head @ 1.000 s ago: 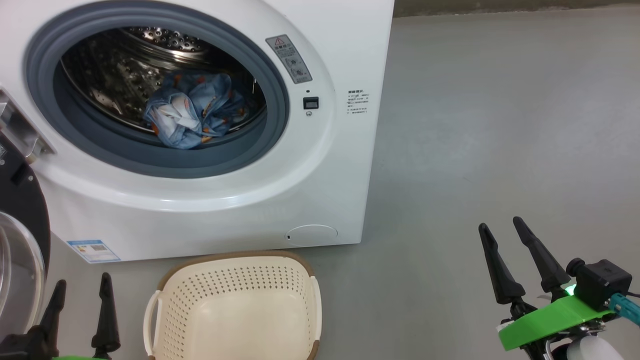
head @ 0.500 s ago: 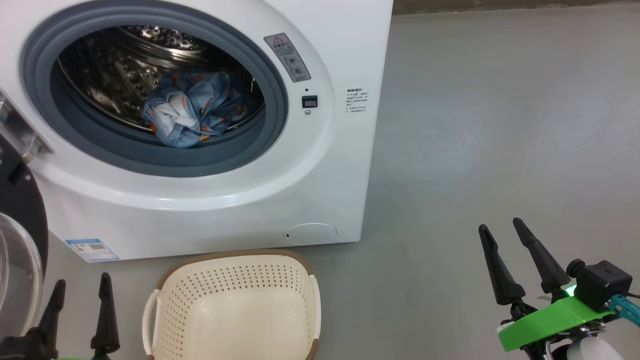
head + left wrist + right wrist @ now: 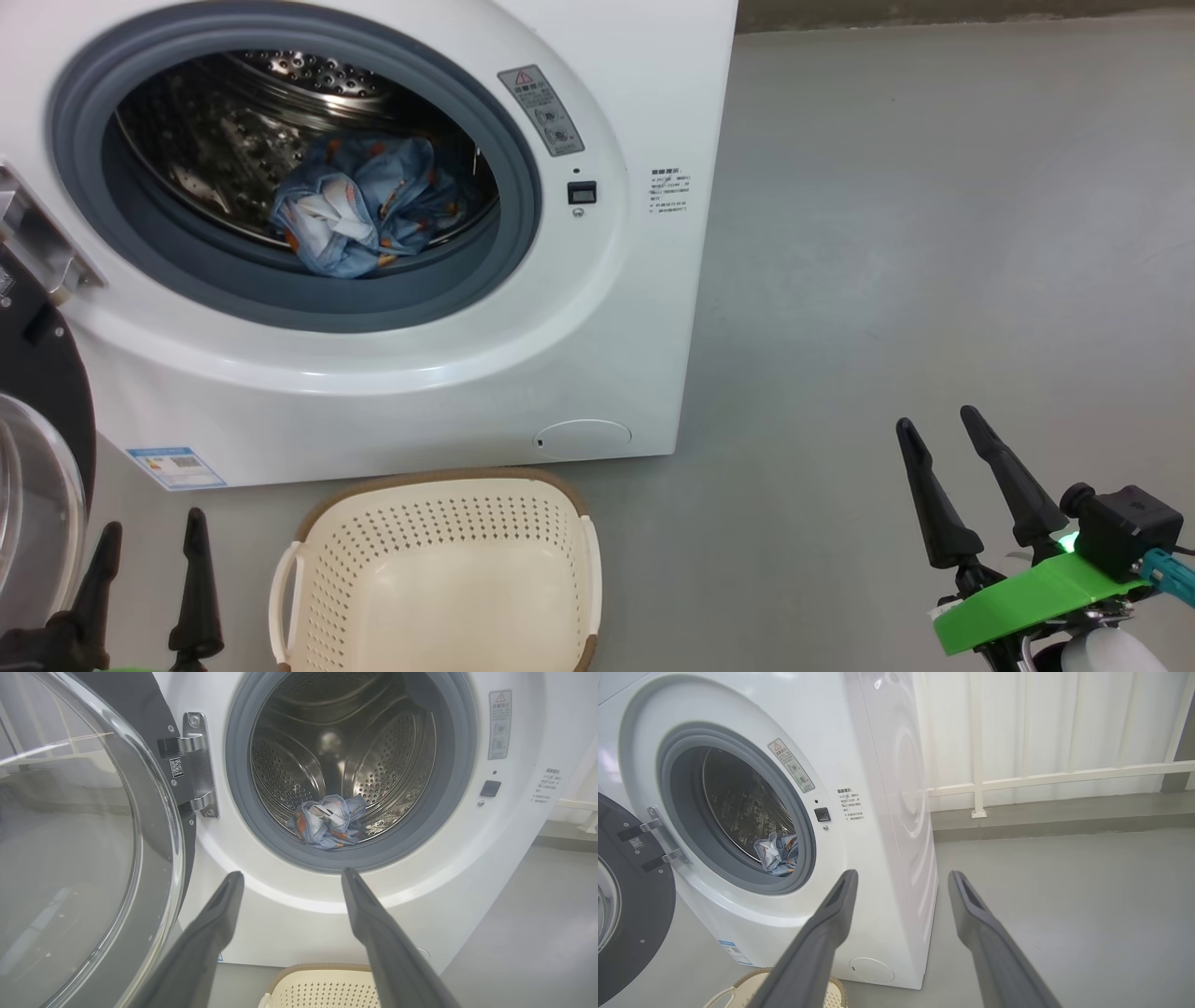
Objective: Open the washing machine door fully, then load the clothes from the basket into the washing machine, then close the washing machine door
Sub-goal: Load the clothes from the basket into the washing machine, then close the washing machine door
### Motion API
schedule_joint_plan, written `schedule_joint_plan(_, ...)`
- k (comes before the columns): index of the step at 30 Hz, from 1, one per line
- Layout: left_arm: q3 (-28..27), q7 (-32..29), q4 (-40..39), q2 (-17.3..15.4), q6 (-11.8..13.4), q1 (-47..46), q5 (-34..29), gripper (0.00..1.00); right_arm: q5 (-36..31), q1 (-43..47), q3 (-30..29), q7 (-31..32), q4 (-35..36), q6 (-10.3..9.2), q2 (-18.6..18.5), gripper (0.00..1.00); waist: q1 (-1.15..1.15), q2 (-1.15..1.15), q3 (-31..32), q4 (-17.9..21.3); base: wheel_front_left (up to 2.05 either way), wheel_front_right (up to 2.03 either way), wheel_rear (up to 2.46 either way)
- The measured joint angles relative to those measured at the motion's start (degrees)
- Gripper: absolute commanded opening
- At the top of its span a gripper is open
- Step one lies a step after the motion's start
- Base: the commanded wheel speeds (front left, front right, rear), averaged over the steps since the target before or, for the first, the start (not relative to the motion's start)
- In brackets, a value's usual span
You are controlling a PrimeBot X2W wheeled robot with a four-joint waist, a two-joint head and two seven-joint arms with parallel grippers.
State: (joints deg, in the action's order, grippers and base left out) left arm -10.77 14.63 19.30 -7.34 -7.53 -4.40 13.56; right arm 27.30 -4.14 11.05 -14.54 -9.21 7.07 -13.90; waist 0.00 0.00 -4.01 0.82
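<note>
Washing machine [image 3: 467, 373] open, the clothes [image 3: 359, 215] inside, both my jaws wide and holding nothing.
The washing machine door [image 3: 47, 383] stands swung out at my left; the empty basket [image 3: 439, 481] sits on the floor [image 3: 934, 233] just before the machine; the clothes lie low in the steel drum [image 3: 280, 93]; my left jaws and right jaws are on either side of the basket.

Washing machine door [image 3: 45, 392] partly beyond left edge, basket [image 3: 439, 479] partly beyond bottom edge.
</note>
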Motion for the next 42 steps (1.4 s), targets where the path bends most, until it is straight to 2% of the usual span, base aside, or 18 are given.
schedule_joint_plan(8, 0.0, 0.0, 0.0, 0.0, 0.0, 0.0, 0.0, 1.00, 0.0, 0.0, 0.0, 0.0, 0.0, 0.00, -0.3, 1.00, 0.00, 0.00, 0.1, 0.0, -0.27, 0.27, 0.00)
schedule_joint_plan(23, 0.2, 0.0, -0.1, 0.0, 0.0, 1.2, 0.2, 1.00, 0.0, 0.1, 0.0, 0.0, 0.0, 0.00, -0.6, 1.00, -0.01, 0.00, 0.7, -0.1, -1.01, 1.01, 0.00)
schedule_joint_plan(42, 0.1, 0.0, -1.2, 0.3, 0.0, 2.3, 1.0, 1.00, 0.0, 0.2, 0.2, 0.0, 0.3, 0.00, -0.7, 1.00, 0.00, 0.00, 0.1, -1.7, -0.05, 0.05, 0.00)
